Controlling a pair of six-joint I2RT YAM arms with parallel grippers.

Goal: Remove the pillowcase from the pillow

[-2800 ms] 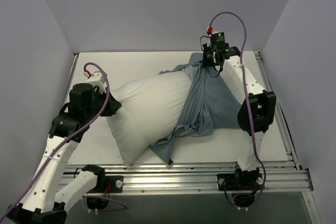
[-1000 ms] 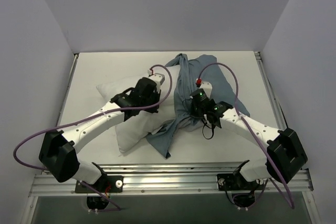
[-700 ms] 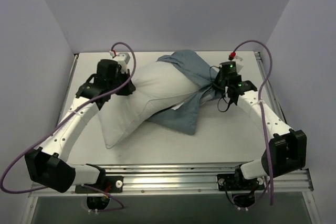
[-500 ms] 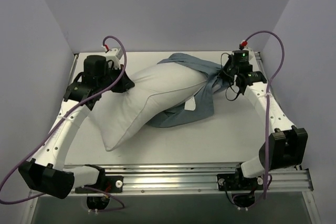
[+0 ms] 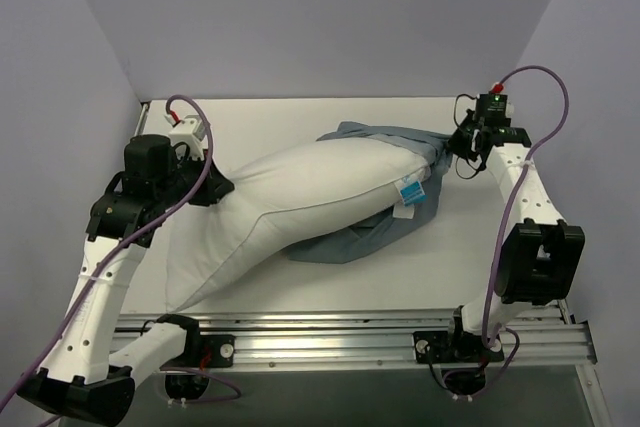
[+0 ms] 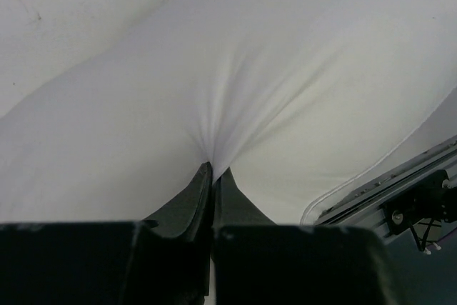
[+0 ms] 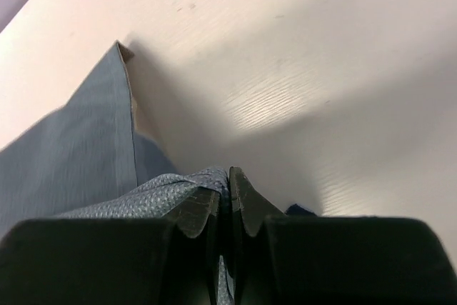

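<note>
**Pillow nearly free as I pull both ways**

At centre left, my left gripper (image 5: pixel 208 190) is clamped on a pinch of the white pillow (image 5: pixel 300 197), which stretches diagonally across the table (image 5: pixel 250 117). Its blue tag (image 5: pixel 408 190) now shows, uncovered in the last half-second. The pillowcase (image 5: pixel 350 245) trails under and behind that end, bunched in my right gripper (image 5: pixel 455 143), clenched at upper right. One more tug should likely clear it.
</note>
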